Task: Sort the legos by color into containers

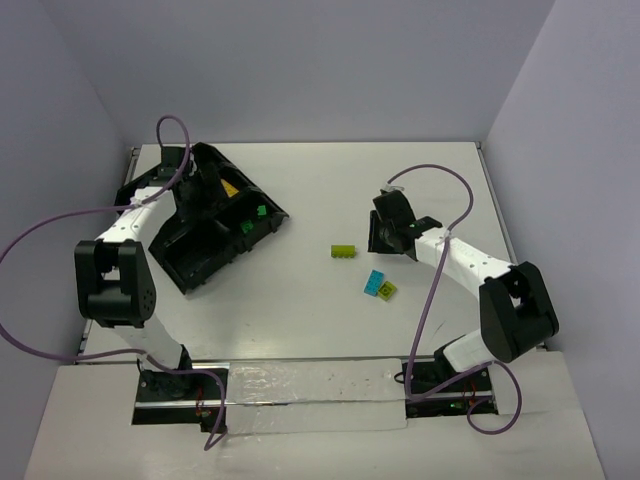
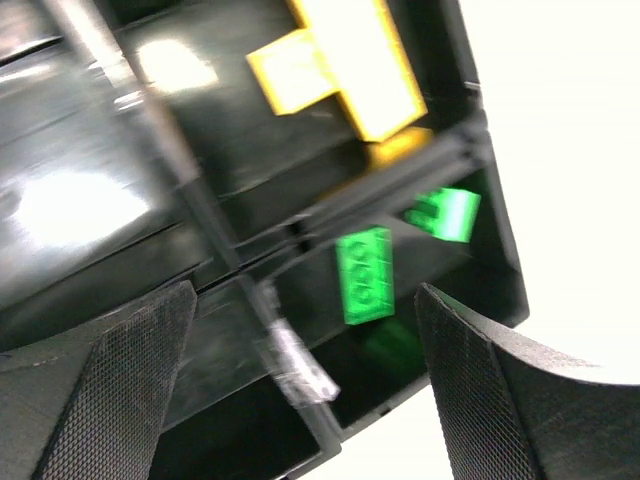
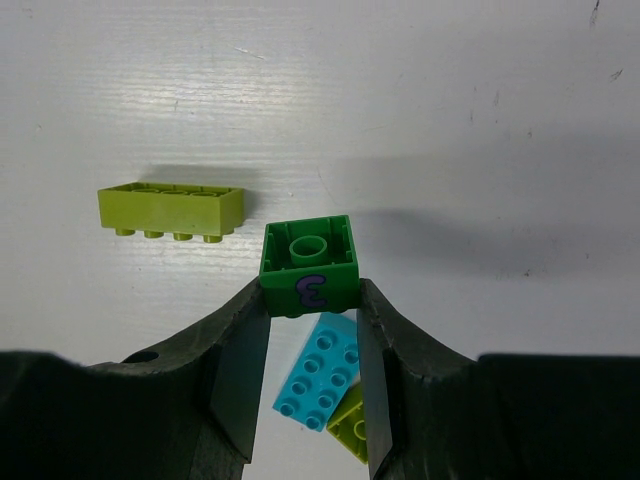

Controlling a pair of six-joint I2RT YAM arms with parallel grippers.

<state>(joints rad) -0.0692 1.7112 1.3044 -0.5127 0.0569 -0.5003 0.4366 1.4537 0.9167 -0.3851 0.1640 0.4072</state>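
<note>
The right gripper (image 3: 310, 300) is closed to a narrow gap, its two black fingers clamped on the sides of a dark green square plastic brick (image 3: 308, 265) with a round ring on its upper face and a purple curled mark on its near side, held over the matte white table (image 1: 330, 190); beside it lies a long lime green brick (image 3: 172, 208), studs turned toward the gripper; beneath the fingers a cyan eight-stud brick (image 3: 318, 372) touches a small yellow-green brick (image 3: 350, 425); the left gripper (image 2: 305, 300) hangs with its jaws spread wide and nothing between them, over the black plastic compartment tray (image 1: 200, 250) set askew at the table's far left; one compartment holds yellow bricks (image 2: 340, 60), the next two bright green bricks (image 2: 363, 275); plain pale lilac walls (image 1: 300, 70) enclose the table on three sides.
</note>
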